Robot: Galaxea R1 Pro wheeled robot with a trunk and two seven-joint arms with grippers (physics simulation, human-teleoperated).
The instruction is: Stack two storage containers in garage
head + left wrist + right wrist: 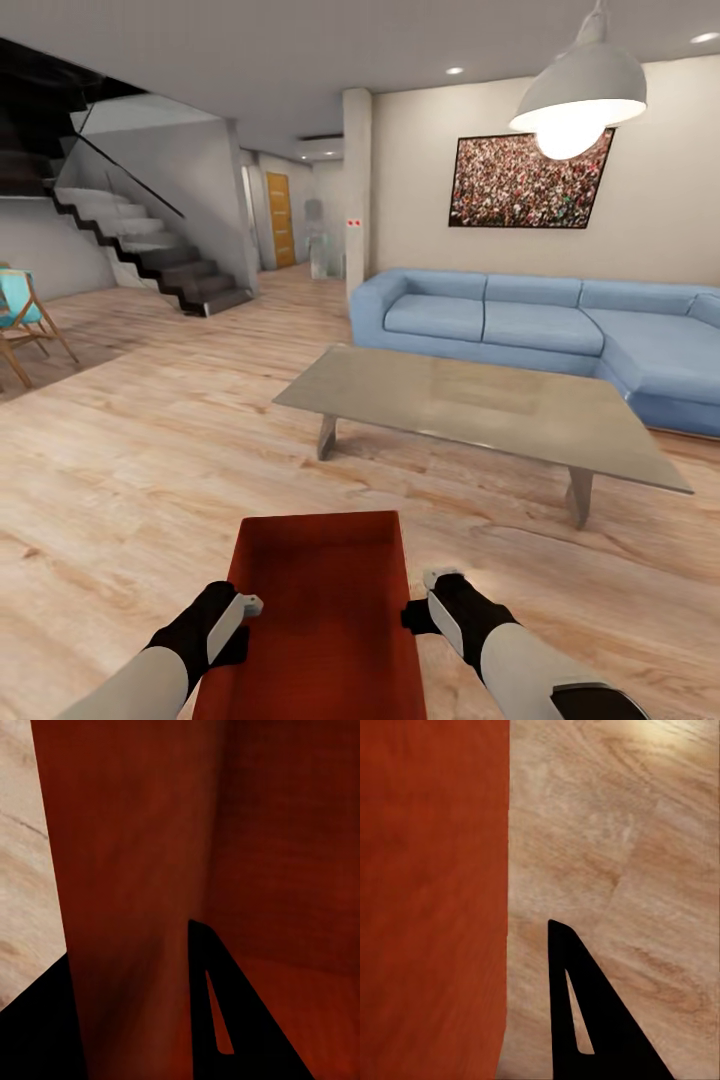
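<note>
Container (320,610), orange-red, held low between both grippers, in front of grey coffee table (470,400) on wood-plank floor (120,470). Left gripper (250,606) pinches its left wall; left wrist view shows one finger (232,1020) inside the box (187,855). Right gripper (432,592) at the right wall; right wrist view shows finger (585,1020) outside, grip unclear. Blue sofa (540,325) behind table, stairs (150,245) far beyond table's left end

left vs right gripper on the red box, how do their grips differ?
The left gripper sits at the storage container's left wall; in its wrist view a finger lies inside the box with the wall between the fingers. The right gripper sits at the right wall; its visible finger is outside, over the wood floor. Both meet the box at about the same place along its length.
</note>
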